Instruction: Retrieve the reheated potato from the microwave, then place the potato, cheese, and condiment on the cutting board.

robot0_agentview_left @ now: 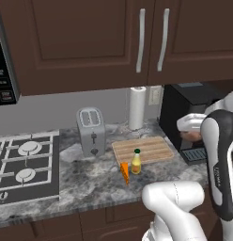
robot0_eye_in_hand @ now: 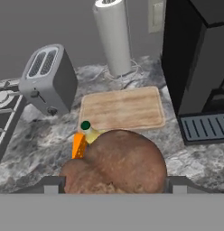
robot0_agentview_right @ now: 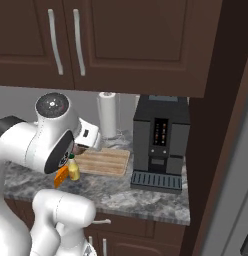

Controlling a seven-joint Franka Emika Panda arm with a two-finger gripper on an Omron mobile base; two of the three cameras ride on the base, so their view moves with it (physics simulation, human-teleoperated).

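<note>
We see the potato clamped between the fingers of the gripper, held in the air above the surface. In the hand view, the cutting board lies at 12 o'clock from the potato, bare. The cheese and the condiment bottle stand at 10 o'clock, just beside the board's near edge. The toaster sits farther out at 11 o'clock.

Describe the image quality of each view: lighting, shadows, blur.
Left base view: flat, even light, soft overall, faint shadow under the toaster. Right base view: similar softness, dim under the cabinets, coffee machine dark with little detail. Hand view: the potato looms large and close; the cutting board stays fairly crisp.
</note>
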